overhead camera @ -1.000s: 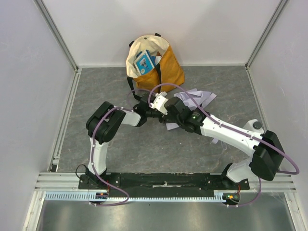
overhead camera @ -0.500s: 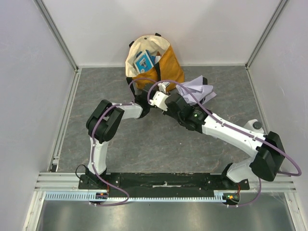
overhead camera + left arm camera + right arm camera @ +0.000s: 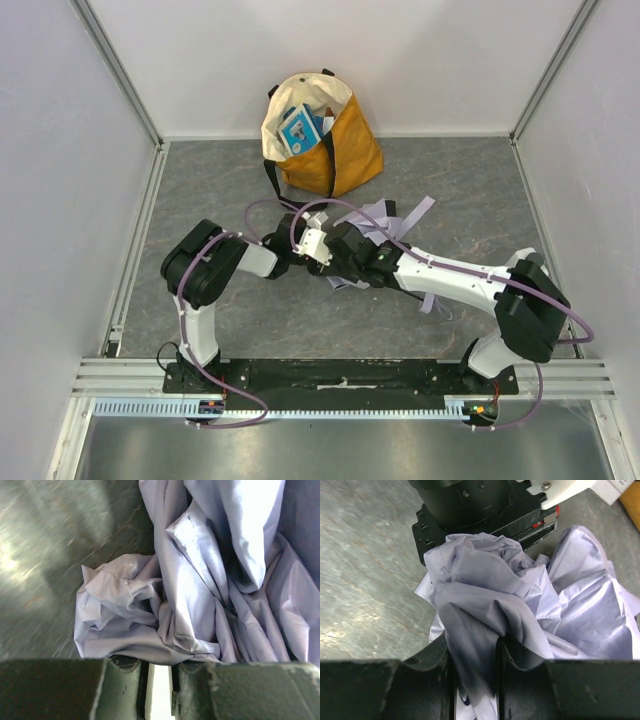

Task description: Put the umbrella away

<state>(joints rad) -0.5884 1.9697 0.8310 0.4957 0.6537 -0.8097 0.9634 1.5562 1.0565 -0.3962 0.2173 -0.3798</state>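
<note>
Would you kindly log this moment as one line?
right gripper: shut on umbrella | left gripper: at fabric, grip unclear | tote bag: upright, umbrella not yet inside

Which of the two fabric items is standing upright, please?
The mustard-and-cream tote bag stands upright with its mouth open; the lavender umbrella lies crumpled in a heap.

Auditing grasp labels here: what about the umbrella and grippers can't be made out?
Umbrella shaft: both wrist views, buried under bunched fabric; top view, beneath the right arm.
Left gripper hold: left wrist view, fingers cut by the bottom edge; grip unclear.
Tote bag contents: top view, too small.
</note>
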